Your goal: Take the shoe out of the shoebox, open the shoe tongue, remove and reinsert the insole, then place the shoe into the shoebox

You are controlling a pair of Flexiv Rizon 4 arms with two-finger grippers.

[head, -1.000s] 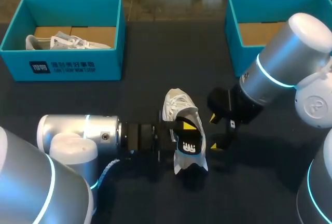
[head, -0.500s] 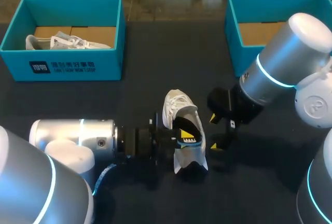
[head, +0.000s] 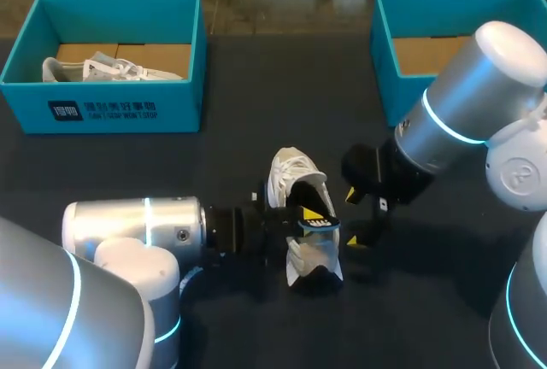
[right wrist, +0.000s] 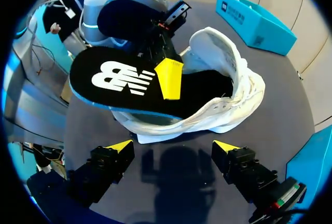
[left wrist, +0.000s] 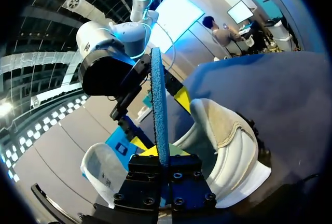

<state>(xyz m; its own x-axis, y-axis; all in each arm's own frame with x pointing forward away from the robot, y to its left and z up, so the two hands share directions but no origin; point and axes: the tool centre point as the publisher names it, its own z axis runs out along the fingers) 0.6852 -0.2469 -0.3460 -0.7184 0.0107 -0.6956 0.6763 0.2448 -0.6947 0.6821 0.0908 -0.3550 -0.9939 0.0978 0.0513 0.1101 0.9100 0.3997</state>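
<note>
Left gripper: fingers pinch the insole from both faces. The left wrist view shows the insole edge-on, its blue foam rim standing between the finger blocks. The right wrist view shows one yellow fingertip flat on its black top side.

Insole: held steeply tilted, logo end up. The logo end juts past the heel of the shoe and the other end runs into its opening. I cannot tell whether that end touches the footbed.

Shoe: white, on the dark table near the middle, tongue standing up, right under the left gripper.

Right gripper: fingers spread wide. The shoe lies just ahead of them, apart from both tips.

Further out: left shoebox at the far left, with a second white shoe inside. Right shoebox at the far right, partly behind the right arm.
</note>
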